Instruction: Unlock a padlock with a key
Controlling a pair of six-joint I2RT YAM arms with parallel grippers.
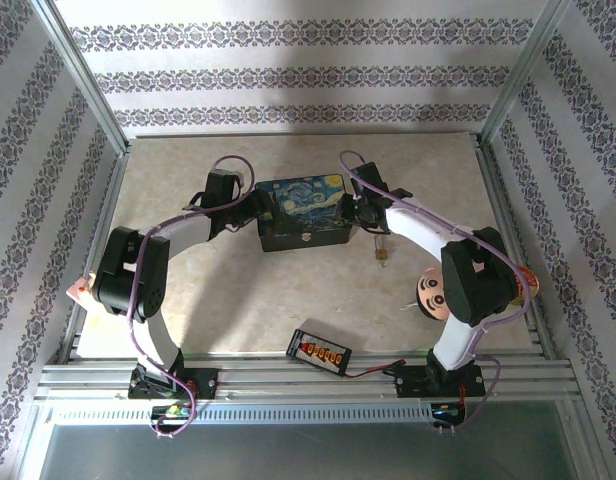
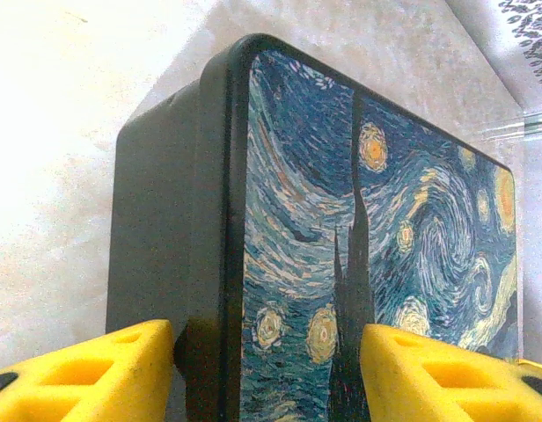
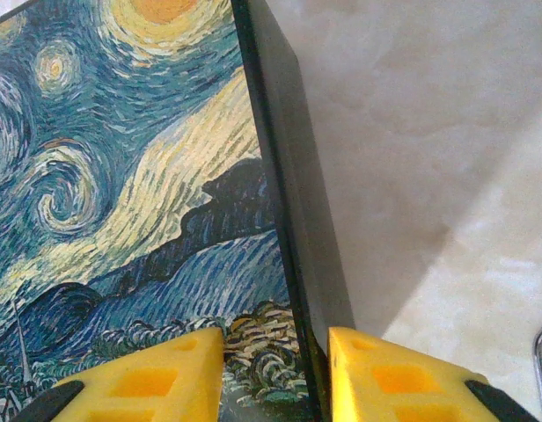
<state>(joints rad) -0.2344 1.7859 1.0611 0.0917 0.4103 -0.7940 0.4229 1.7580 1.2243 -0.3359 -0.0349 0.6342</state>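
Desk (image 1: pixel 218 300): pale marbled top, walled in by patterned panels; it carries everything below.
Left arm (image 1: pixel 138 270): bends up from its base at 7 o'clock and reaches in to the box's 9 o'clock end.
Right arm (image 1: pixel 468 275): bends up from its base at 5 o'clock and reaches in to the box's 3 o'clock end.
Box (image 1: pixel 300 205): dark blue with a swirly night-sky painting on the lid and black sides. It sits flat at mid-desk, toward 12 o'clock, between the two grippers.
Tin (image 1: pixel 431 293): round and gold-red, at 4 o'clock from the box, partly under the right arm's elbow.
Strip (image 1: pixel 319 351): black with orange plugs, at 6 o'clock from the box, near the desk's near edge, with a cable trailing toward 3 o'clock.
Left gripper (image 1: pixel 260 207): its yellow fingers (image 2: pixel 86 374) are wide apart, astride the lid's edge; contact cannot be told.
Right gripper (image 1: pixel 360 212): its yellow fingers (image 3: pixel 157 374) are apart, one over the lid and one past the black side; contact cannot be told.
Padlock (image 1: pixel 383 252): tiny and brass-yellow, lying on the desk at 4 o'clock from the box, just beside its near right corner, gripped by neither arm.
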